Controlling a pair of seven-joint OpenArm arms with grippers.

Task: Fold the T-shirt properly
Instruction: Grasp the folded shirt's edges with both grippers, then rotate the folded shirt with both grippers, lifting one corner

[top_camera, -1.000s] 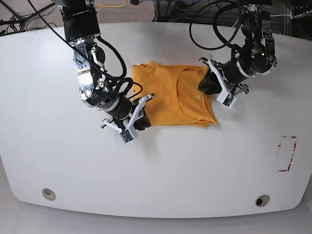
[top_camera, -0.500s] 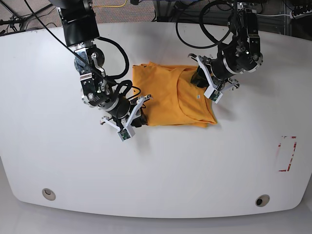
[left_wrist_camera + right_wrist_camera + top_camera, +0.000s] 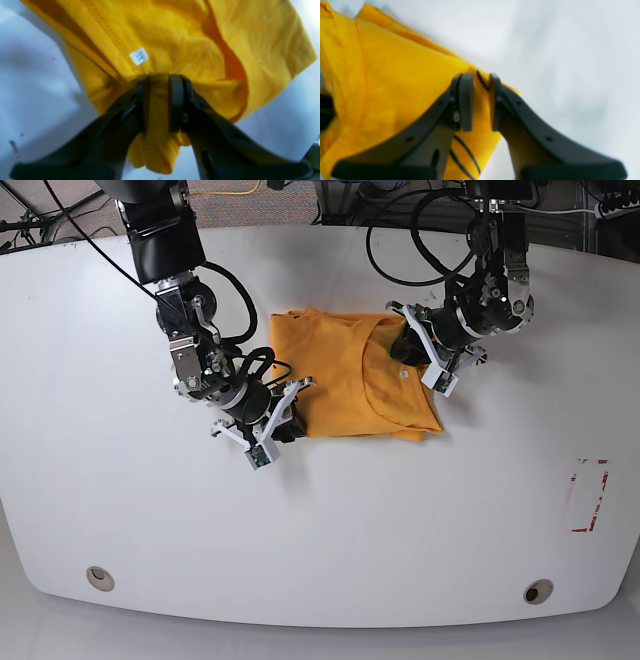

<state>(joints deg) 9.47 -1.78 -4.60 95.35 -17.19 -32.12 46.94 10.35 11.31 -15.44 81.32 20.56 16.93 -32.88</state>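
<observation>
The orange-yellow T-shirt (image 3: 345, 370) lies folded into a rough rectangle in the middle of the white table (image 3: 400, 520). My left gripper (image 3: 403, 347) is at the shirt's upper right corner. In the left wrist view that gripper (image 3: 159, 82) is shut on a bunched fold of the T-shirt (image 3: 175, 37), just below the white size tag (image 3: 139, 56). My right gripper (image 3: 288, 418) is at the lower left corner. Seen from the right wrist, this gripper (image 3: 480, 78) is shut on the edge of the T-shirt (image 3: 395, 82), with thin black squiggle lines (image 3: 466, 155) beside the fingers.
A red-and-white marking (image 3: 588, 495) sits on the table at the right. Two round holes (image 3: 99, 578) (image 3: 538, 591) are near the front edge. Black cables (image 3: 420, 240) hang behind the arms at the back.
My left gripper has moved left along the shirt's upper right corner, still holding the cloth. The right gripper has shifted only slightly at the lower left corner.
</observation>
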